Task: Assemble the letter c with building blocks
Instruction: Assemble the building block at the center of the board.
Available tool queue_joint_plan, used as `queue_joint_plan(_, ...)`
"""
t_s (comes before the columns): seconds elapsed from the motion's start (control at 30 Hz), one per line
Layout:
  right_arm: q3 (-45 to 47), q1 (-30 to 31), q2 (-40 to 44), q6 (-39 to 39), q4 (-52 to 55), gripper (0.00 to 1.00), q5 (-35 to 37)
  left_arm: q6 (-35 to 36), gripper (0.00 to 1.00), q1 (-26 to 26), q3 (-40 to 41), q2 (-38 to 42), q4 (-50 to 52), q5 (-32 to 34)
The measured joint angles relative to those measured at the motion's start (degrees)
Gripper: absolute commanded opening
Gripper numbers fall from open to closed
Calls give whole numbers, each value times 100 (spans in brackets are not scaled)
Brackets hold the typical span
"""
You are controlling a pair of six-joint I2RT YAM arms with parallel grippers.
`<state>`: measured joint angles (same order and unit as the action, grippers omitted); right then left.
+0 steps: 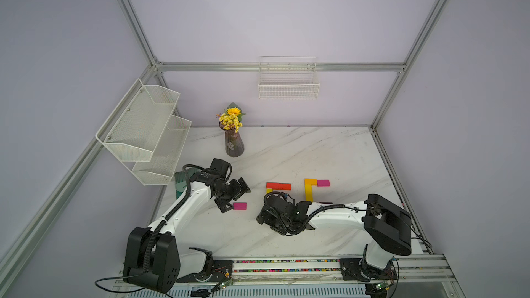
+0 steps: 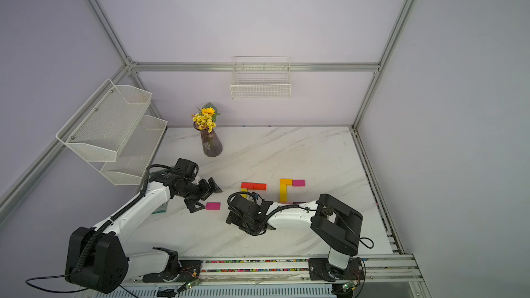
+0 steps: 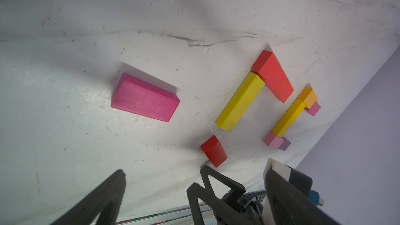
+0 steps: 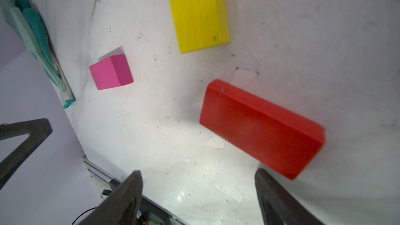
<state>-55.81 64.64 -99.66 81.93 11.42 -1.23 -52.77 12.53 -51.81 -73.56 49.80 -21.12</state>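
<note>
The loose red block [image 4: 262, 128] lies skewed to the right gripper [image 4: 198, 173], so a closing pinch could catch a corner, spin it, or shove it into the long yellow block [image 4: 199, 11] of the unfinished C. Both sets of fingers stand apart and empty; the left gripper [image 1: 235, 197], spread wide, hovers just beside a stray magenta block [image 1: 239, 206]
</note>
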Motion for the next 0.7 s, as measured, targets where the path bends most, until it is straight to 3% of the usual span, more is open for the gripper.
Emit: queue_joint_plan(0.7, 0, -186, -4, 26, -26, 83, -13, 0, 100, -48, 2, -37, -90, -107)
